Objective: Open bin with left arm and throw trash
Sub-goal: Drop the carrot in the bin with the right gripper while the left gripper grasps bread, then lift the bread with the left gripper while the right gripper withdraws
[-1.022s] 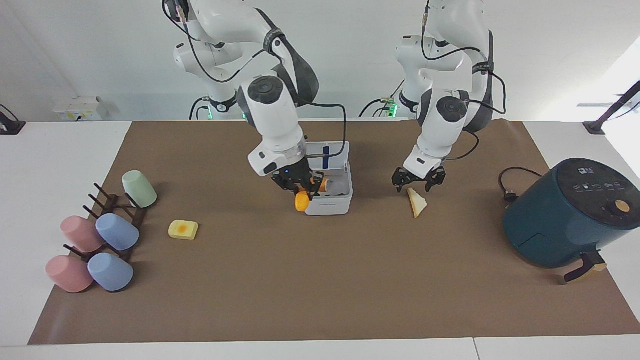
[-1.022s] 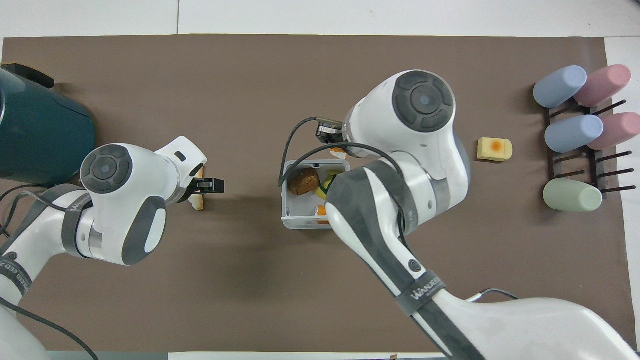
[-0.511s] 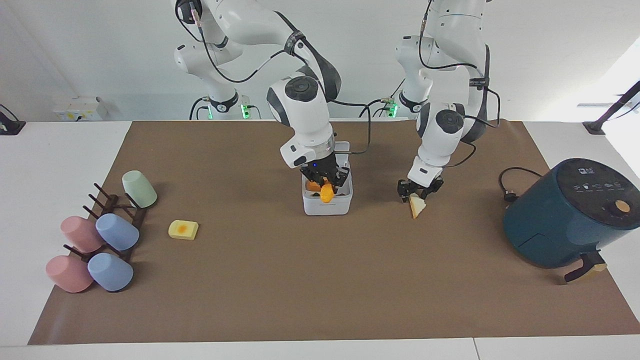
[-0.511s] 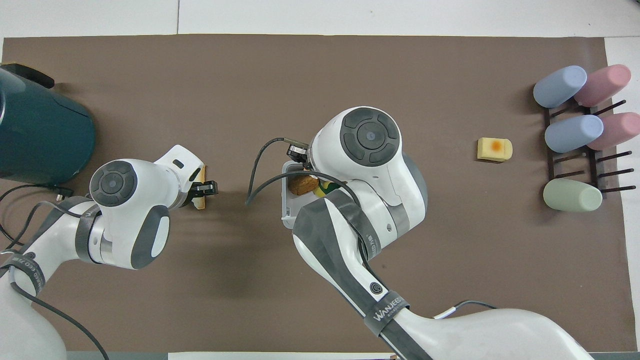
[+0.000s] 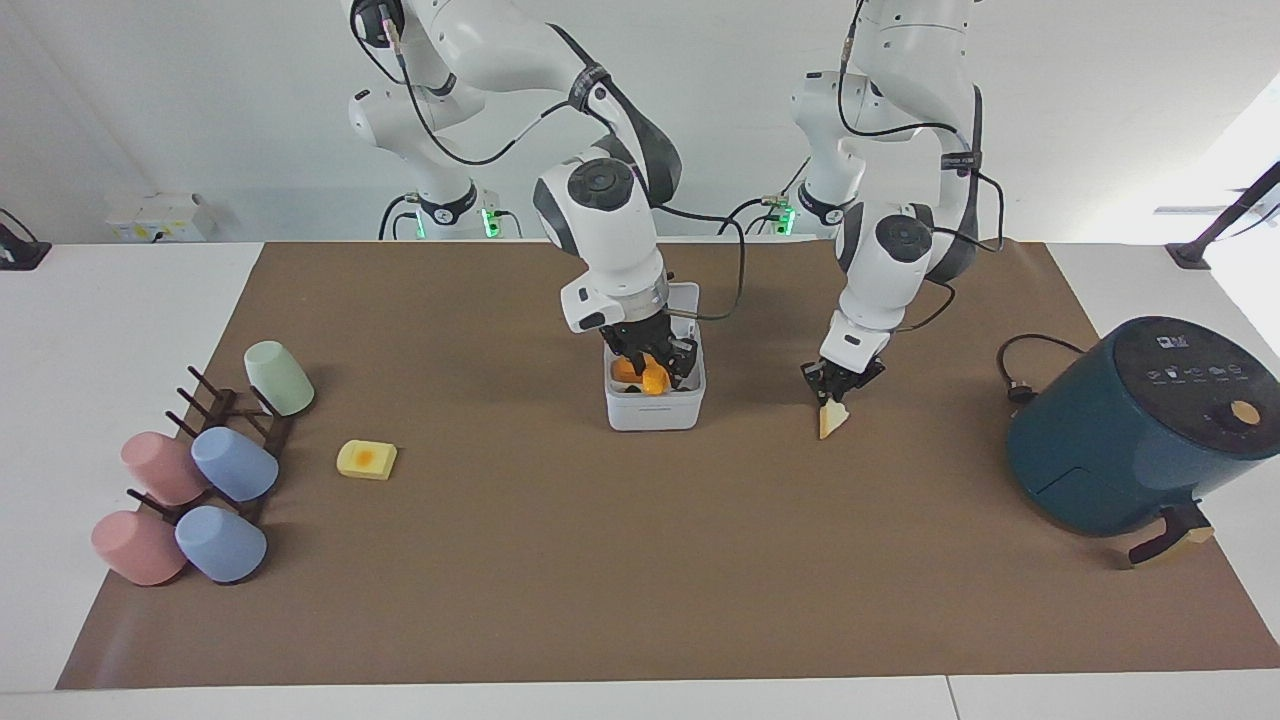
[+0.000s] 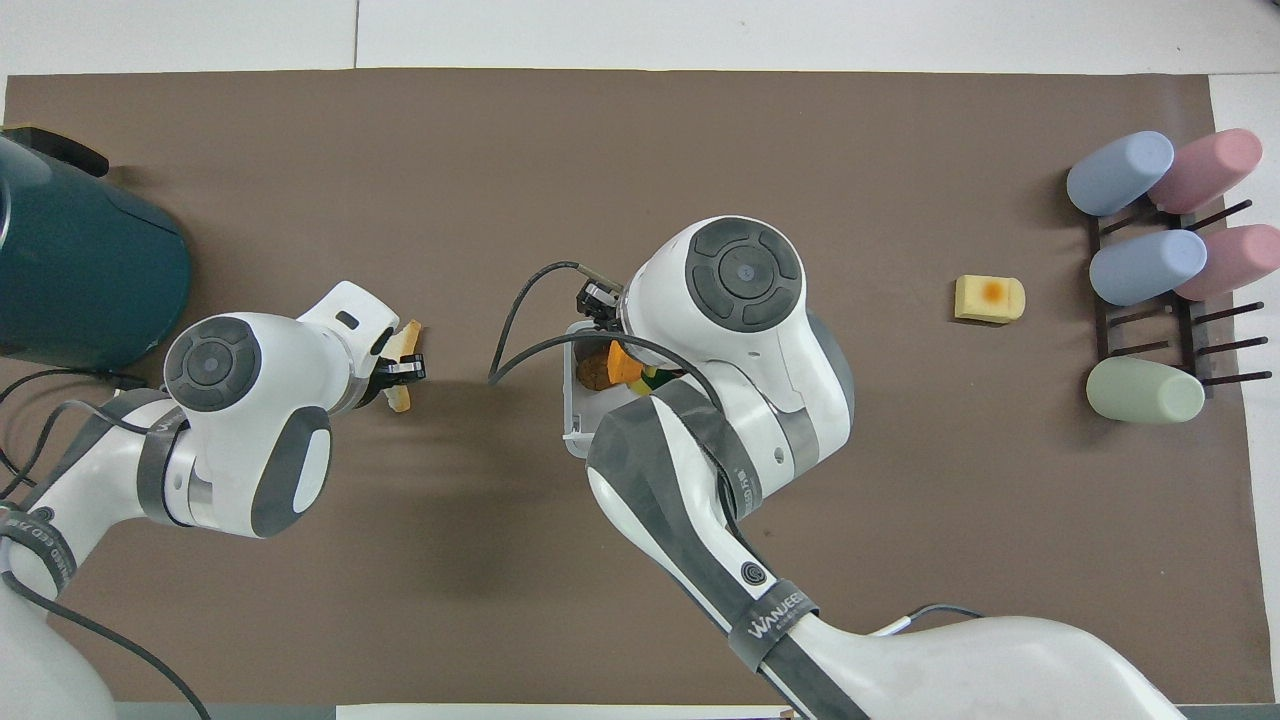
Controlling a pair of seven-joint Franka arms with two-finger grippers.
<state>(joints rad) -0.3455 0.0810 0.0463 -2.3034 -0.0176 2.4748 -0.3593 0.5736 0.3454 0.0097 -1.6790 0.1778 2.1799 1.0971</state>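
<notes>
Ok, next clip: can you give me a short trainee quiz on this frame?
1. True or false: the yellow block lies on the brown mat, outside the bin.
2. What does the left hand grip? A) a pastel cup B) the bread slice C) nothing
3. Fill in: the orange wedge has been let go into the open bin by the ____ hand.

Key: 1 true. 2 B. 3 right; the right hand is at the bin's mouth.
</notes>
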